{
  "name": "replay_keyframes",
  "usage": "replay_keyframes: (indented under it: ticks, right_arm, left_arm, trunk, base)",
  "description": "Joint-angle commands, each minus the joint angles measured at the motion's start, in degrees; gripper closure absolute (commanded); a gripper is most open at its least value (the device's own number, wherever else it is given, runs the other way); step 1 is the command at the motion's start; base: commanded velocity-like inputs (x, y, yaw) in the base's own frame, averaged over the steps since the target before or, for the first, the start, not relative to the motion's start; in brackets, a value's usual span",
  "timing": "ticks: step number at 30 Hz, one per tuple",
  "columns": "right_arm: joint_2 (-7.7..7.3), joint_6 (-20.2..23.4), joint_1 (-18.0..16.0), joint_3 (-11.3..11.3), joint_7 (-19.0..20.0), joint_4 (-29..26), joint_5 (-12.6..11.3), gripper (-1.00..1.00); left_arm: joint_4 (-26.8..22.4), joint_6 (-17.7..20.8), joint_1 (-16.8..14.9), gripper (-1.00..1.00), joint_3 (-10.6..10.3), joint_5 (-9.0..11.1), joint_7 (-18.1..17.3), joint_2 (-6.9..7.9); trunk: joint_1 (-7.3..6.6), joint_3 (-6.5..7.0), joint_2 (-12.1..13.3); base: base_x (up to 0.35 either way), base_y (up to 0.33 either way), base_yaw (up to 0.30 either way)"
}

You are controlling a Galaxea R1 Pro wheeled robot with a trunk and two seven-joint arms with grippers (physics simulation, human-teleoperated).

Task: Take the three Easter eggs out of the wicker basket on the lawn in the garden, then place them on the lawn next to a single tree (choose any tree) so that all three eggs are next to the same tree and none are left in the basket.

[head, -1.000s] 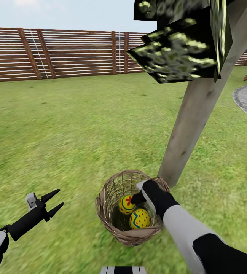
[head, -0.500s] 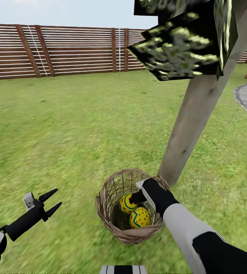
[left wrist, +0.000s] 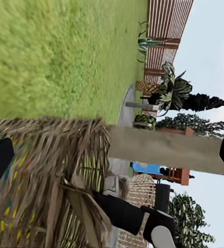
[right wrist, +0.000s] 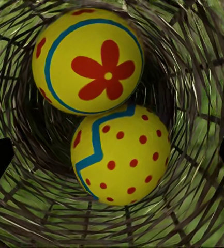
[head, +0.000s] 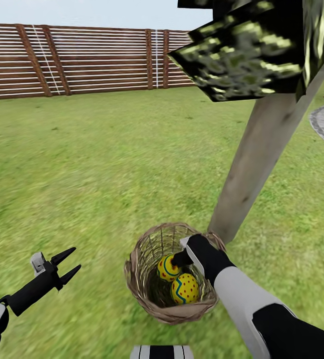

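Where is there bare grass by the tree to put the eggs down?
The lawn is bare left of the tree, between trunk and fence. It's crowded where the wicker basket and right claw sit at the trunk's foot.

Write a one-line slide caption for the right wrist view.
Looking down into the wicker basket: the red-flower egg touches the red-dotted egg, grass visible through the weave.

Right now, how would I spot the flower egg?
Find the pale tree trunk; the wicker basket sits on the grass at its foot. Two yellow eggs lie inside, touching. Yours, the flower egg, has a red flower; the other egg has red dots.
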Motion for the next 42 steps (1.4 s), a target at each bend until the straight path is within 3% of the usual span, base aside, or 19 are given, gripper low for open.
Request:
replay_keyframes:
  ticks: [1,36,42]
  right_arm:
    - [-0.03,0.24,-0.03,0.23,-0.40,-0.05,-0.05,-1.00]
    - [-0.20,0.25,-0.03,0.12,-3.02,1.05,-0.24,-1.00]
    - [-0.26,0.25,-0.03,0.12,-3.04,1.00,-0.24,-1.00]
  left_arm:
    - [0.03,0.30,-0.04,-1.00,0.08,-0.12,-0.24,-0.02]
    - [0.03,0.30,-0.04,-1.00,0.14,-0.17,-0.25,0.00]
    - [0.04,0.30,-0.04,-1.00,0.16,-0.18,-0.25,0.02]
  trunk:
    - [0.01,-0.14,-0.02]
    - [0.01,-3.43,-0.02]
    - [0.17,-5.20,-0.10]
  base:
    - [0.181,0.036,0.000]
    - [0.009,0.002,0.000]
    - [0.000,0.000,0.000]
